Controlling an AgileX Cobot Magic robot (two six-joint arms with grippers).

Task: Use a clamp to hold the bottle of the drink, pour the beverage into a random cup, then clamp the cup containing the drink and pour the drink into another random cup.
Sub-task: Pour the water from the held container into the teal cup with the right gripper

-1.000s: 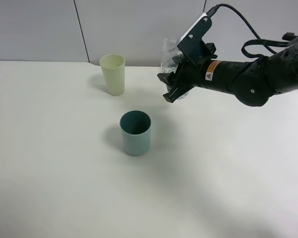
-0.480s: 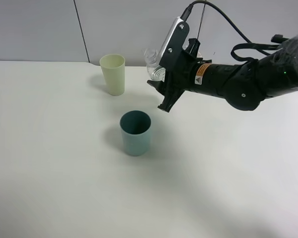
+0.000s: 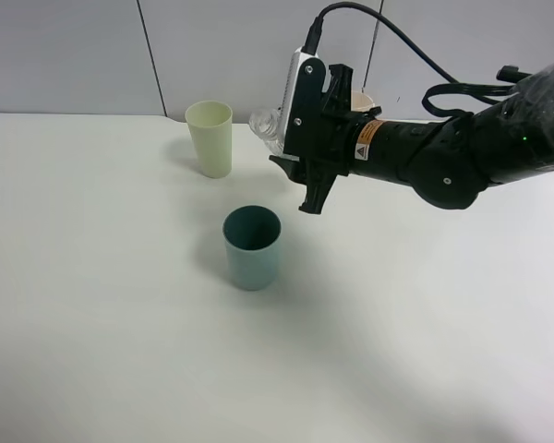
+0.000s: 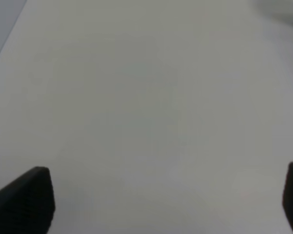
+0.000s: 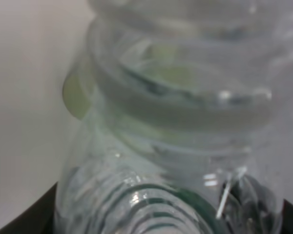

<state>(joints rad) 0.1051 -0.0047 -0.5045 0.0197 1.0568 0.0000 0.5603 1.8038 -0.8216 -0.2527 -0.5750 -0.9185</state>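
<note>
Right gripper (image 3: 302, 171): jaws pinched on the bottle (image 3: 266, 125), which is carried clear of the table (image 3: 120, 351). In the right wrist view the dark jaw tips show at both lower corners, with the bottle (image 5: 176, 122) filling the space between them.

Markings: one warning label (image 3: 363, 138), orange and white with a triangle symbol, sits on the right arm just behind the gripper. Its text is too small to read.

Bottle: clear plastic with moulded horizontal ribs. It is tilted, with the neck end pointing toward the cream cup (image 3: 210, 138). Whether there is liquid inside cannot be told. Pale green and teal tints show through the wall in the wrist view.

Position: the bottle hangs between the cream cup and the right arm, behind the teal cup (image 3: 252, 246) and apart from both. Both cups stand upright on the white table, well apart from each other.

Left gripper (image 4: 156, 200): jaws spread wide over bare table, holding nothing.
</note>
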